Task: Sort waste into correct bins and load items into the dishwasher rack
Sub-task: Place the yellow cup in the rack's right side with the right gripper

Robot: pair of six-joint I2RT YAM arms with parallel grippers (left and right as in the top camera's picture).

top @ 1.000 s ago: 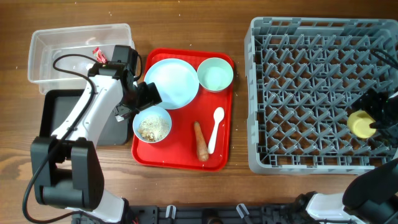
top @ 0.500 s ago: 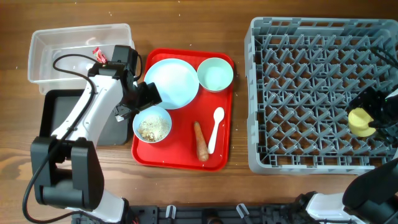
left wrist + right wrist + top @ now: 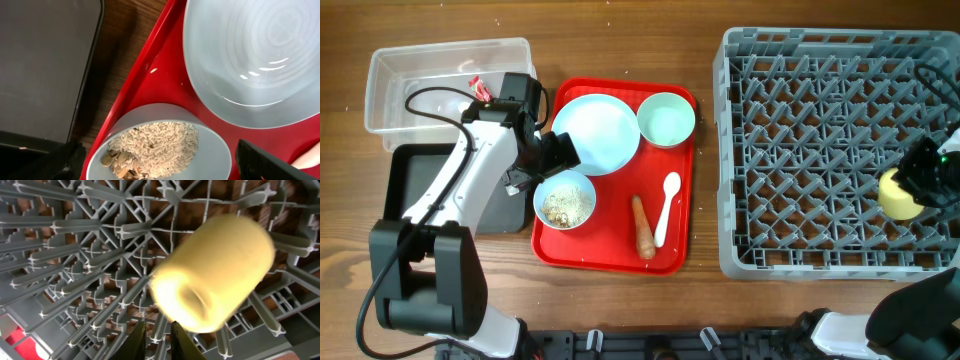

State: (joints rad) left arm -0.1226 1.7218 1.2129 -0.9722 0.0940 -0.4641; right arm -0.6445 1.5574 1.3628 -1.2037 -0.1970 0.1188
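The small yellow cup (image 3: 895, 193) lies on its side among the pegs at the right of the grey dishwasher rack (image 3: 820, 150). In the right wrist view the cup (image 3: 215, 280) looks blurred, and my right gripper (image 3: 157, 325) is just short of it, its fingers drawn together on nothing. My left gripper (image 3: 165, 167) is open, its fingers astride the pale bowl of rice scraps (image 3: 160, 145) on the red serving tray (image 3: 610, 255). The light blue plate (image 3: 595, 132), an empty bowl (image 3: 666, 118), the carrot (image 3: 643, 228) and the white spoon (image 3: 667, 205) rest on that tray.
A clear tub (image 3: 420, 80) at the back left holds the red wrapper (image 3: 478, 86). The black tray (image 3: 415, 175) lies in front of it, partly under my left arm. The rack's upright pegs crowd round my right gripper (image 3: 930, 180).
My right gripper's fingers have come together and the arm has edged forward; the cup stays in the rack, shifted slightly. The left arm has not moved.
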